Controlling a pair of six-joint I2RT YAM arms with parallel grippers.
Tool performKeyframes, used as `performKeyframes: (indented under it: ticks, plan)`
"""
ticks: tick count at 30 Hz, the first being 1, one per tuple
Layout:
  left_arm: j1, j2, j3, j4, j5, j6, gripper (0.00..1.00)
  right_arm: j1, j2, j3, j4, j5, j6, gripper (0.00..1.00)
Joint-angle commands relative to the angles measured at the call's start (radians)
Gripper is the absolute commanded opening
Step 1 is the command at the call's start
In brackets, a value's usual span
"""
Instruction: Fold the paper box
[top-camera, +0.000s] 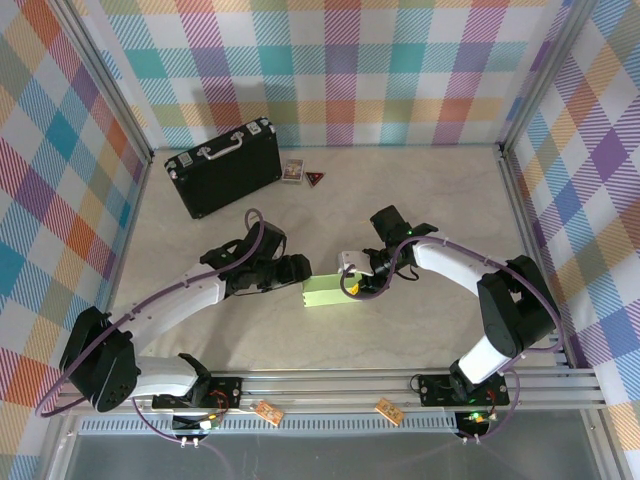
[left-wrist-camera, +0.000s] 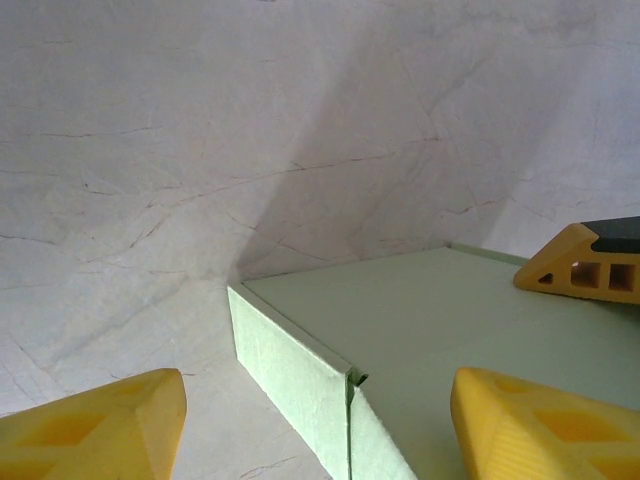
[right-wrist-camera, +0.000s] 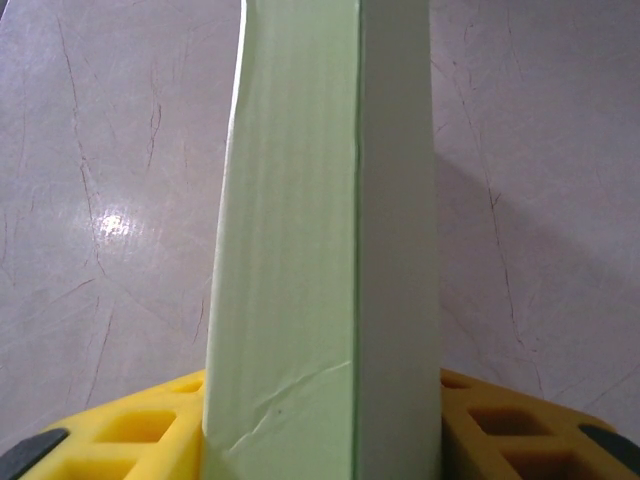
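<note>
Your right gripper (right-wrist-camera: 322, 410) is clamped on one end of the pale light-green thin-card paper box (right-wrist-camera: 300, 220), which sits midway across the pale marbled table (top-camera: 430, 190). Your left gripper (left-wrist-camera: 315, 405) has its yellow fingers (left-wrist-camera: 90, 430) apart, straddling a corner.

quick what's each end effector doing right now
Left end effector: open, astride a corner of the pale green thin-card paper box.
Right end effector: closed on the paper box.

the paper box (top-camera: 326, 292) is pale green, folded into a shallow closed rectangle, held on edge mid-bench, one corner seam slightly open.
</note>
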Motion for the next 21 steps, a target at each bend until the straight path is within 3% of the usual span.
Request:
performKeyframes:
  ticks: [1,14,21]
  plan:
    - [0.002,-0.028,-0.036,0.015,0.015,0.005,0.70,0.002,0.017,0.015,-0.027,-0.012,-0.007,0.47]
    - [0.000,0.029,-0.083,0.090,0.067,-0.012,0.69,0.002,0.016,0.012,-0.019,-0.014,0.002,0.48]
    - [0.000,0.035,-0.069,0.088,0.062,-0.011,0.69,-0.006,-0.039,0.013,0.019,-0.041,0.074,0.56]
